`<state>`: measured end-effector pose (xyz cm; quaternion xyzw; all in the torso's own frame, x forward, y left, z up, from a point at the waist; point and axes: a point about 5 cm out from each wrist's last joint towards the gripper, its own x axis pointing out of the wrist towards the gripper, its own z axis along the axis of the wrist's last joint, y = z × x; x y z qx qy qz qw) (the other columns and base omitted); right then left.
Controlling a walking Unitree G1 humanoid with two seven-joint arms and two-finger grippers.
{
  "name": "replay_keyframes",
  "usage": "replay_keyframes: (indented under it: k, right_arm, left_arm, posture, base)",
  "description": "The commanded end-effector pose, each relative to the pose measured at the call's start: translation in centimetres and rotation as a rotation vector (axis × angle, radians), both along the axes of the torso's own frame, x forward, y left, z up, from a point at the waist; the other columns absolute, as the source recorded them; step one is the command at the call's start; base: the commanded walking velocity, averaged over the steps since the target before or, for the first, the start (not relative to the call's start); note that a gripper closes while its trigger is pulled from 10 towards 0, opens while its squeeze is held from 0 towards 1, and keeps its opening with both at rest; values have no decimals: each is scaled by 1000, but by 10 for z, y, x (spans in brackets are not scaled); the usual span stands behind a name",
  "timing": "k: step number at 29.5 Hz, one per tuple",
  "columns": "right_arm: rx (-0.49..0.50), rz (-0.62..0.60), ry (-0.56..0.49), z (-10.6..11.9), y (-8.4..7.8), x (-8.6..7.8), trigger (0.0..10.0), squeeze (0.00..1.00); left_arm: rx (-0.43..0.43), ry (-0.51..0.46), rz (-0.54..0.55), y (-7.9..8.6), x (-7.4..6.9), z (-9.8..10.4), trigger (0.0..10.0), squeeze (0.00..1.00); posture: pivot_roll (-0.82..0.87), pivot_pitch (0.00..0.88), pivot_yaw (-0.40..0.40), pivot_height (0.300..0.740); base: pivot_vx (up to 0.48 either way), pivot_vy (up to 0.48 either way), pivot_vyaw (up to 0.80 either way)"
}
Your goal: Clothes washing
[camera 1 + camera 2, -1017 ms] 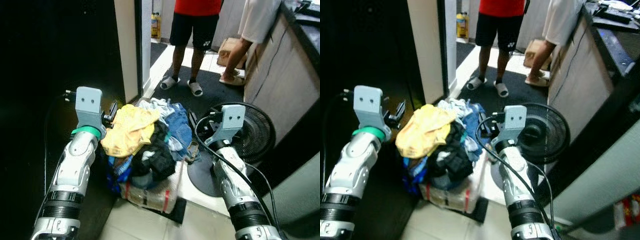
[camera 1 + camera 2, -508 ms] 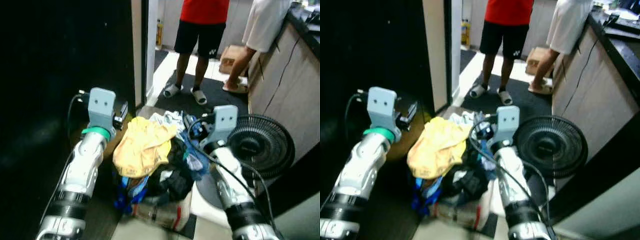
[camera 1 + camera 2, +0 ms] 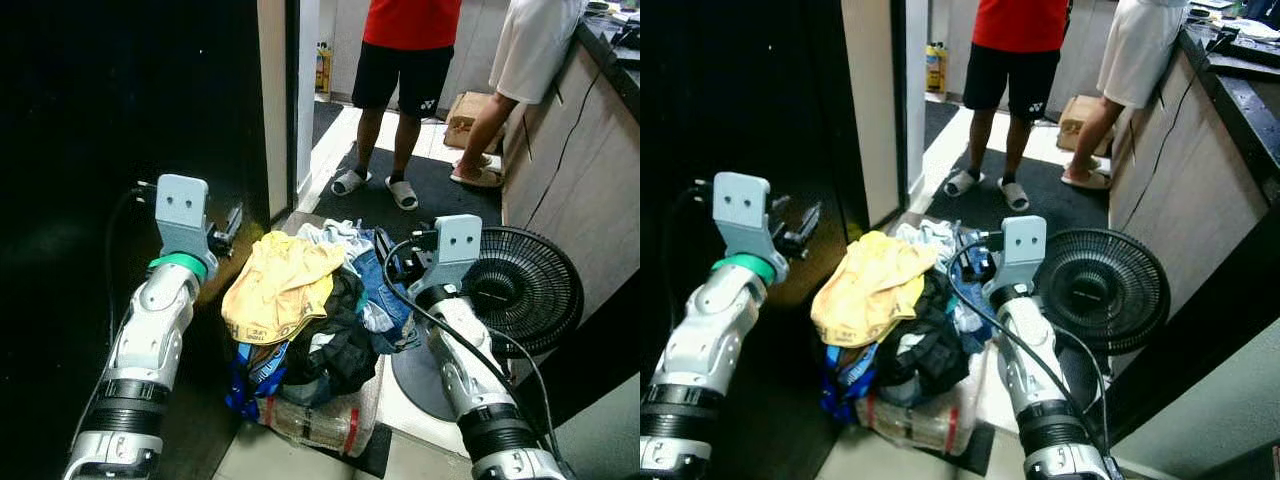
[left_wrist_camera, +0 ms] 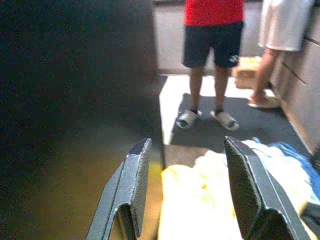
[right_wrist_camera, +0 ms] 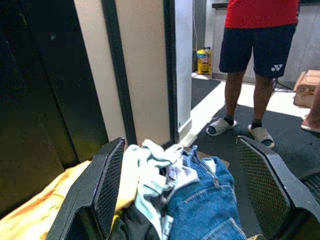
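A heap of clothes sits on a plastic-wrapped package (image 3: 318, 420) on the floor in front of me. A yellow garment (image 3: 280, 288) lies on top, over black cloth (image 3: 338, 345), with blue jeans (image 3: 380, 285) and a white piece (image 3: 328, 236) behind it. My left gripper (image 3: 230, 220) is open, level with the heap's left side and a little apart from the yellow garment (image 4: 200, 200). My right gripper (image 3: 396, 262) is open at the heap's right side, its fingers (image 5: 102, 195) wide apart over the jeans (image 5: 200, 200). Neither gripper holds anything.
A black floor fan (image 3: 528, 290) stands close to my right arm. A white door post (image 3: 276, 100) rises behind the heap, with dark space to its left. Two people (image 3: 408, 60) stand on the dark mat (image 3: 440, 190) beyond, and a counter (image 3: 585, 170) runs along the right.
The whole picture has swayed with my head. Both arms stay on either side of the heap with fingers open, and the clothes lie as before.
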<state>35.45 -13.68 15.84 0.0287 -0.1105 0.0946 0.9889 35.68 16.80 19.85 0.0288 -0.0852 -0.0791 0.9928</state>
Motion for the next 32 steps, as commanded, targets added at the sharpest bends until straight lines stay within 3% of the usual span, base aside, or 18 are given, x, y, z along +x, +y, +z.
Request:
replay_keyframes:
  k: [1,5,8,12,15,19,23,28,32]
  right_arm:
    - [-12,-14,33,-10,-4,-1,10000,0]
    - [-66,-26,117,-36,-7,-6,10000,0]
    - [-88,-18,157,-47,-9,-10,10000,0]
    - [-90,-10,161,-48,-9,-10,10000,0]
    - [-112,14,150,-41,-5,-4,10000,0]
    - [-114,27,136,-35,-2,1,10000,0]
    - [-98,59,98,-19,10,12,10000,0]
    - [-90,75,89,-15,14,14,10000,0]
    - [-89,129,93,-17,28,13,10000,0]
  left_arm:
    - [-4,54,-48,-7,-1,-14,10000,0]
    - [54,111,-83,-23,-5,-41,10000,0]
    - [61,170,-57,-35,-3,-62,10000,0]
    - [67,183,-51,-38,-2,-65,10000,0]
    - [100,211,-16,-47,8,-67,10000,0]
    - [99,205,-2,-47,13,-62,10000,0]
    - [102,187,66,-38,26,-50,10000,0]
    - [119,194,112,-28,29,-51,10000,0]
    - [98,193,188,1,30,-48,10000,0]
  posture:
    - [61,24,17,740]
    - [57,33,14,740]
    - [57,89,-2,740]
    - [57,89,-2,740]
    - [41,169,-8,740]
    - [40,186,-7,740]
    - [45,220,-7,740]
    - [41,234,-9,740]
    - [44,233,-10,740]
  base:
    - [0,0,0]
    - [0,0,0]
    - [0,0,0]
    - [0,0,0]
    - [0,0,0]
    - [0,0,0]
    - [0,0,0]
    - [0,0,0]
    - [0,0,0]
